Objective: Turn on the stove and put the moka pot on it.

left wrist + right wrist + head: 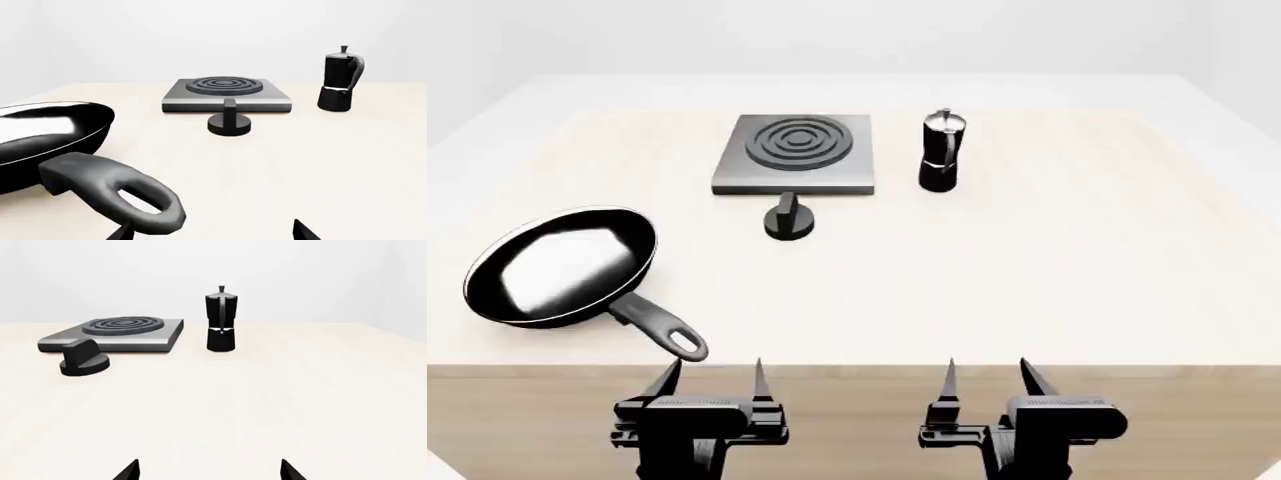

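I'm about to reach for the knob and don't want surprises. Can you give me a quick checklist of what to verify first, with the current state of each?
1. Both grippers empty and open: left gripper and right gripper hang at the table's near edge with fingers spread. Ok.
2. Knob unobstructed, standing apart in front of the stove. Ok.
3. Burner free of objects. Ok.
4. Moka pot upright on the table beside the stove. Ok.
5. Frying pan handle lies close ahead of the left gripper. Not ok.
6. Stove already on? Cannot tell.
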You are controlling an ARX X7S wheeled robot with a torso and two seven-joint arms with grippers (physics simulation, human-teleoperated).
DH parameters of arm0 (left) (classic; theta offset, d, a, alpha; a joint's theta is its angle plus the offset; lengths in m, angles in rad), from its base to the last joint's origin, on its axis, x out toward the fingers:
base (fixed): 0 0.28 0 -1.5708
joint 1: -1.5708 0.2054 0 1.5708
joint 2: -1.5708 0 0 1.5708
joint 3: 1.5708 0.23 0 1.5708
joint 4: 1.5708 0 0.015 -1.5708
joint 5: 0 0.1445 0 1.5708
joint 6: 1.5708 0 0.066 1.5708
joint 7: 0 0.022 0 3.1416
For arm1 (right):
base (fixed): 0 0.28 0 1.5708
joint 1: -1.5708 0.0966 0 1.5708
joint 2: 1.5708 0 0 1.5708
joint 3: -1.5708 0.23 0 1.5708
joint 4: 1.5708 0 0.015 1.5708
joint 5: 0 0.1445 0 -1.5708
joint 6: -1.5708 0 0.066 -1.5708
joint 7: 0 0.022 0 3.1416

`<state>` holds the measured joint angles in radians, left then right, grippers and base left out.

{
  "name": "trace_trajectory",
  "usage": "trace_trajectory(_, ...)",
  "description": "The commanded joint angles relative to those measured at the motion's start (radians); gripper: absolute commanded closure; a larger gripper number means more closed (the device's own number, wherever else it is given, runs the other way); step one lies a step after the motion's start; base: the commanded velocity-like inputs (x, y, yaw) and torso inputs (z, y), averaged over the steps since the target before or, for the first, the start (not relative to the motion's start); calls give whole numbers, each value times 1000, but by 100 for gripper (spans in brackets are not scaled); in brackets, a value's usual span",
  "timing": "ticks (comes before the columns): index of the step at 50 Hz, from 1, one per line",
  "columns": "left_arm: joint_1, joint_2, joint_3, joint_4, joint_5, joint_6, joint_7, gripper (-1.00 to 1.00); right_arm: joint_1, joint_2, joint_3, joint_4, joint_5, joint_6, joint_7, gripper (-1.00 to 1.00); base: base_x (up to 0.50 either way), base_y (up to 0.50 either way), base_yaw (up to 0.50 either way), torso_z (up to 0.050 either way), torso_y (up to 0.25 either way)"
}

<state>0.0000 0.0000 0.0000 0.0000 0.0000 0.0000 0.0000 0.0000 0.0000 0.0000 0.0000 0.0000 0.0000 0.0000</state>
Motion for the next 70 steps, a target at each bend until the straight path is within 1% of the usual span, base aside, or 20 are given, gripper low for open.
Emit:
trace_trajectory(1,-7,-87,104,-14,-87,16,-103,-100,2,34,-42,12,34,-11,42,-100,0,0,0,0,0)
trace_trajectory(10,3,-105,99,23,-160,-22,-80,-100,0,57,-66,-20,33,-4,70,-100,0,0,0,0,0)
trace_trajectory(14,10,-117,99,51,-172,-39,-81,-100,5,63,-68,-29,23,-11,94,-100,0,0,0,0,0)
trace_trajectory(17,15,-128,88,98,-148,-17,-111,-100,5,70,-74,-79,21,3,102,-100,0,0,0,0,0)
trace_trajectory(21,24,-154,59,243,-155,-43,-136,-100,18,86,-83,-185,13,14,106,-100,0,0,0,0,0)
trace_trajectory(26,26,-206,18,503,-174,-138,-161,-100,52,105,-67,-411,11,124,125,-100,0,0,0,0,0)
trace_trajectory(32,21,-244,-3,684,-134,-192,-196,-100,89,138,-70,-578,-11,210,128,-100,0,0,0,0,0)
trace_trajectory(38,18,-276,-59,837,-173,-257,-212,-100,138,164,-74,-763,-37,322,122,-100,0,0,0,0,0)
trace_trajectory(44,22,-309,-113,1010,-206,-317,-232,-100,178,178,-89,-923,-46,389,111,-100,0,0,0,0,0)
trace_trajectory(45,18,-323,-125,1045,-225,-330,-245,-100,183,179,-91,-939,-47,397,111,-100,0,0,0,0,0)
trace_trajectory(46,24,-376,-115,1047,-255,-317,-301,-100,167,180,-95,-936,-55,371,117,-100,0,0,0,0,0)
trace_trajectory(47,29,-446,-88,1047,-285,-297,-376,-100,188,180,-98,-966,-58,414,116,-100,0,0,0,0,0)
trace_trajectory(50,32,-745,50,1047,-374,-170,-685,-100,196,180,-102,-1004,-66,418,122,-100,0,0,0,0,0)
trace_trajectory(51,21,-814,94,1047,-388,-142,-758,-100,185,182,-101,-998,-66,399,125,-100,0,0,0,0,0)
trace_trajectory(52,7,-862,131,1047,-392,-127,-811,-100,194,182,-101,-1009,-67,417,125,-100,0,0,0,0,0)
trace_trajectory(54,-11,-901,168,1046,-400,-115,-856,-100,183,184,-99,-998,-67,389,130,-100,0,0,0,0,0)
trace_trajectory(57,-19,-930,190,1043,-408,-101,-886,-100,211,184,-98,-1023,-65,442,127,-100,0,0,0,0,0)
trace_trajectory(65,-31,-930,224,1022,-396,-91,-878,-100,207,186,-106,-1007,-67,430,135,-100,0,0,0,25,0)
trace_trajectory(68,-36,-928,232,1012,-396,-90,-874,-100,186,191,-106,-984,-67,387,142,-100,0,0,0,46,0)
trace_trajectory(70,-32,-924,237,1005,-394,-81,-872,-100,194,190,-103,-996,-62,407,142,-100,0,0,0,50,0)
